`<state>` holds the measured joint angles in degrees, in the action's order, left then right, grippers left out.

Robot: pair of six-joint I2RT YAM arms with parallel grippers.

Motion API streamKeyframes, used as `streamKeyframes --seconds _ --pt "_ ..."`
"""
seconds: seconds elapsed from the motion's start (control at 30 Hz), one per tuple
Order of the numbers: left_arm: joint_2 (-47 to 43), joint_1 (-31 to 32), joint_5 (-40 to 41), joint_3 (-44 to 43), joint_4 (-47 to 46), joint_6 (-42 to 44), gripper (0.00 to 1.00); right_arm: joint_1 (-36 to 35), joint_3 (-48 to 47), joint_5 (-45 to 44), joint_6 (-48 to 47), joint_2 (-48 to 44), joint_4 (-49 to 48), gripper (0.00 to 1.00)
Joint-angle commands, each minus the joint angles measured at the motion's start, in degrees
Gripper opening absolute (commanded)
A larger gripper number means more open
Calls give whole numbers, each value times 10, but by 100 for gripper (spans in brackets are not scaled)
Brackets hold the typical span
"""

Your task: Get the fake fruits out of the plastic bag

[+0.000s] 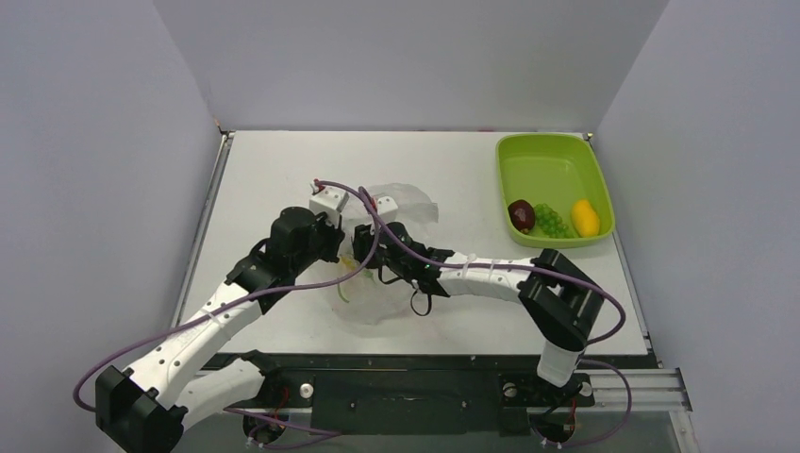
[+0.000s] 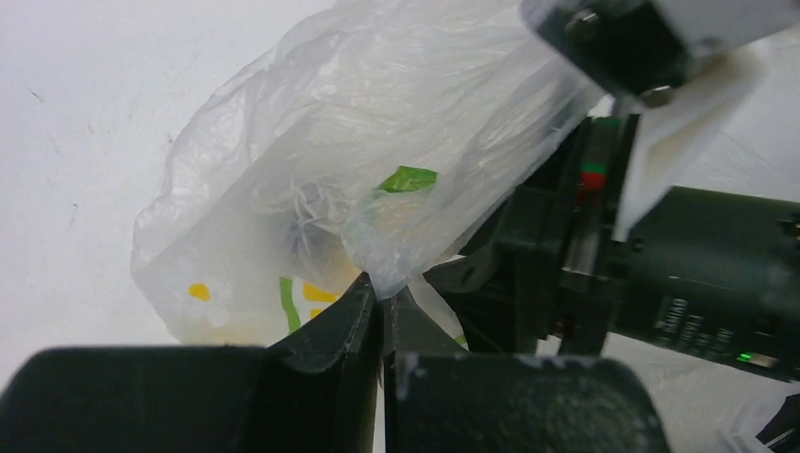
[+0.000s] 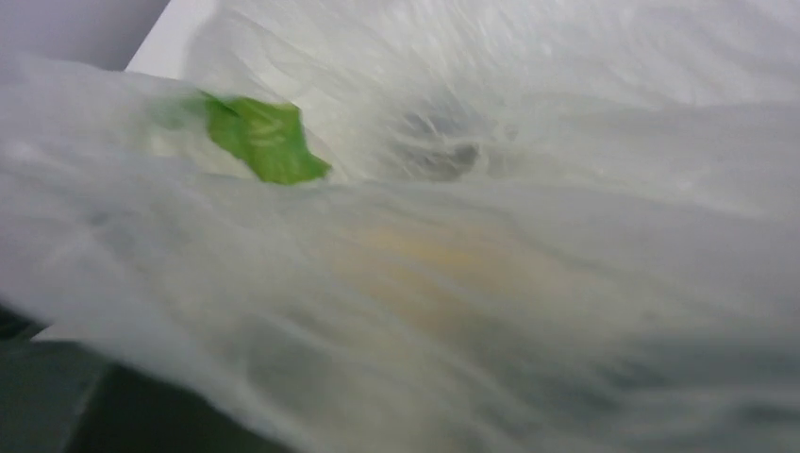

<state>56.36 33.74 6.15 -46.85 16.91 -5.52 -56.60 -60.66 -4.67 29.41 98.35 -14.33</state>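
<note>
Overhead, a clear plastic bag [image 1: 401, 212] printed with small flowers lay crumpled at the middle of a white table [image 1: 274, 170]. Both arms reached into it from the near edge. The left gripper [image 1: 344, 253] met the bag's near-left side and the right gripper [image 1: 375, 243] was pushed in beside it. The film hid the right gripper's fingertips. Far to the right sat a lime-green tray [image 1: 552, 156] holding three fake fruits [image 1: 552, 221]: a dark red one, a green grape bunch and a yellow one. These appeared to be the pieces already taken out.

From the left wrist camera, the left gripper [image 2: 382, 300] was clenched on a small fold of the bag [image 2: 311, 170], the two dark fingers pressed together with film between them. It was probably pinning the bag so the mouth stayed put for the other arm. The right arm's black wrist housing [image 2: 698, 264] crowded the right side, touching the film.

From the right wrist camera, blurred film [image 3: 528, 123] filled almost everything. A green leaf print [image 3: 266, 140] showed at upper left. A pale yellow smudge [image 3: 443, 274] lay behind the film, possibly a fruit inside the bag, though it was too hazy to say. The fingers were not visible, so whether they were released or grasping anything could not be told.
</note>
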Motion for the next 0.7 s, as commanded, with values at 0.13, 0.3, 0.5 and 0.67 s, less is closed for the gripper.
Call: streamKeyframes --seconds 0.13,0.3,0.5,0.67 --pt "20 16 8 -11 -22 12 0 10 -41 -29 6 76 -80 53" --pt "35 19 11 -17 -18 13 0 16 -43 -20 -23 98 -74 63" --pt "41 20 1 -17 -19 14 0 18 -29 38 -19 117 -124 66" --pt "49 20 -37 -24 -12 12 0 22 -20 41 12 121 -162 67"
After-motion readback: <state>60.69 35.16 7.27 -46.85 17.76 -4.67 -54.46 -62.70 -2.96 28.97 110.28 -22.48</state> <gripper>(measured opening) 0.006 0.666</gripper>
